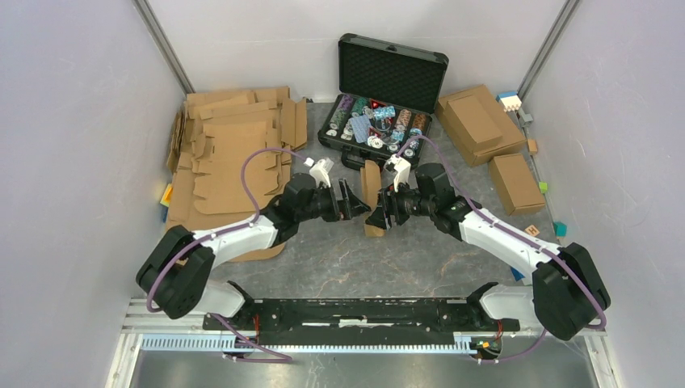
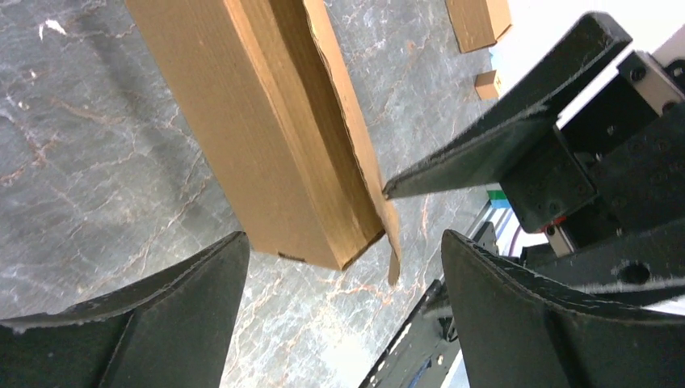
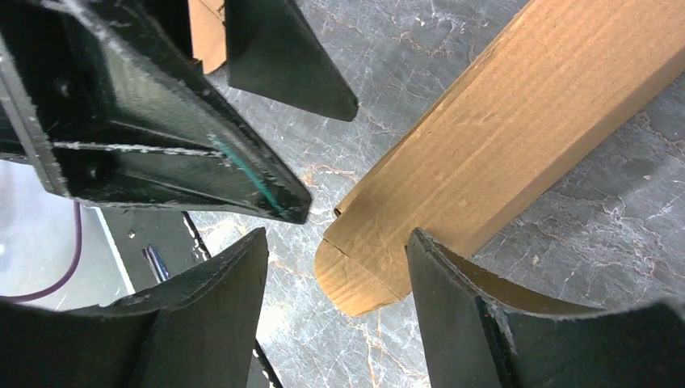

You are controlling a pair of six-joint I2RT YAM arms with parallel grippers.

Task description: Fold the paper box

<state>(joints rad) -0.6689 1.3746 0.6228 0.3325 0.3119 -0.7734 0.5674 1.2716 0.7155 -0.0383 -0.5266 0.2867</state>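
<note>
At mid-bench, between our two arms, the paper box [image 1: 371, 190] stands on its long edge, half folded.
We have both pincers released: the left pincer [image 1: 353, 202] gapes just beside the box's near end, gripping nothing, and the right pincer [image 1: 380, 214] sits spread with the rounded end flap [image 3: 359, 279] between its fingers, not pinched. We judge the step in hand to be closing that end, since the flap sticks out untucked. Next, we think, the right must nip or push the flap inward along its crease while the left braces the wall so the box does not topple. At the far side the black case [image 1: 393, 65] lies open, its tray filled with coloured chips [image 1: 371, 121]. Flat blanks [image 1: 230, 153] lie overlapping at far left.
</note>
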